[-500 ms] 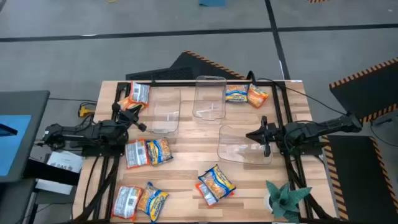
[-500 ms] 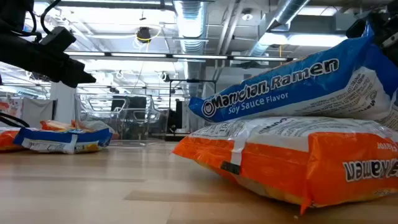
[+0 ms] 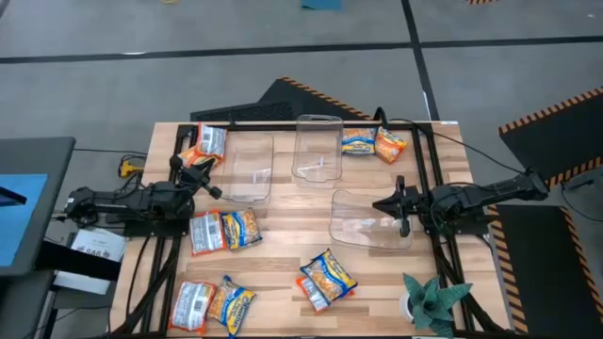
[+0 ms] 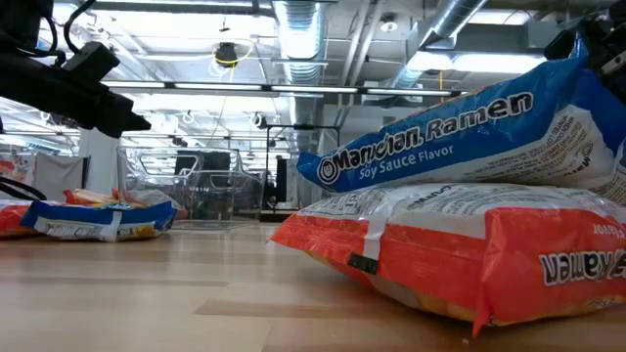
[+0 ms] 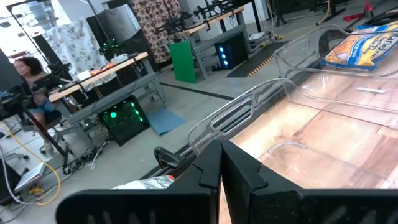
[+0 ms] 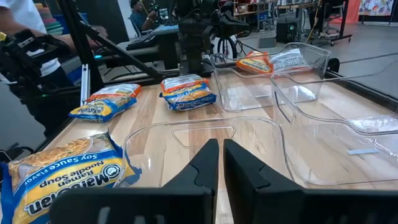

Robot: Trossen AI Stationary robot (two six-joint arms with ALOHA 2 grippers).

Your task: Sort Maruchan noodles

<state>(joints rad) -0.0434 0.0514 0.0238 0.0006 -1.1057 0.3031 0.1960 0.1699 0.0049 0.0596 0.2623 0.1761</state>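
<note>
Several Maruchan packets lie flat in pairs on the wooden table. A silver one on an orange one [image 3: 208, 142] lies far left. A blue-yellow [image 3: 357, 141] and an orange [image 3: 390, 144] lie at the far edge. A silver [image 3: 205, 232] lies beside a blue-yellow [image 3: 241, 227]. A blue-yellow packet rests on an orange one [image 3: 325, 278] [image 4: 442, 147]. A silver [image 3: 193, 303] and a blue-yellow [image 3: 232, 303] lie near left. My left gripper [image 3: 209, 181] [image 5: 221, 158] is shut, by the left clear bin [image 3: 250, 169]. My right gripper [image 3: 384, 203] [image 6: 221, 155] is slightly open, over the right clear bin [image 3: 370, 219].
A third clear bin [image 3: 317, 146] stands at the far middle. A small green plant [image 3: 429, 299] sits at the near right corner. A dark frame [image 3: 283, 124] runs along the table's far edge. People show in the room beyond the table.
</note>
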